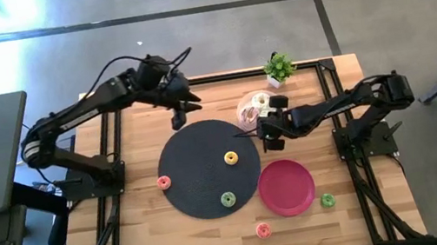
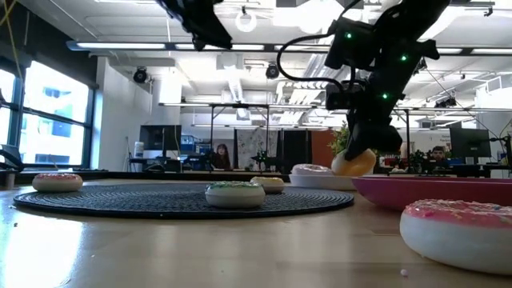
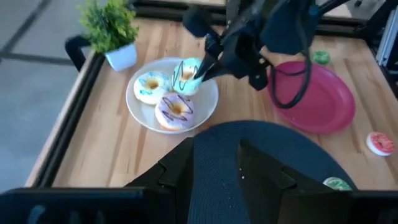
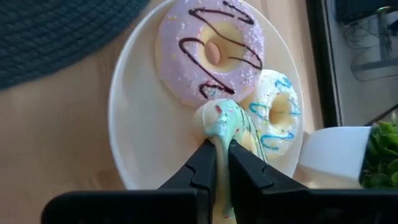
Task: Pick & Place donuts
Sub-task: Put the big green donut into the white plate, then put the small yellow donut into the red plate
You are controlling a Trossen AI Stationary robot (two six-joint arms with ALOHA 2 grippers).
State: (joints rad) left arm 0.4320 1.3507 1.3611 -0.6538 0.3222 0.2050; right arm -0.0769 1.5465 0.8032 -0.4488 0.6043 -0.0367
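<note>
A wooden surface (image 2: pixel 160 248) carries a dark round mat (image 2: pixel 144 202) with a green-topped donut (image 2: pixel 234 194) on it and a yellowish donut (image 2: pixel 269 184) behind. A pink-topped donut (image 2: pixel 57 182) sits far left. A large pink-sprinkled donut (image 2: pixel 460 230) fills the near right, before a red plate (image 2: pixel 432 190). The right gripper (image 2: pixel 364 152) hangs over a white plate (image 2: pixel 320 181), pinching a pale donut (image 2: pixel 354 163).
</note>
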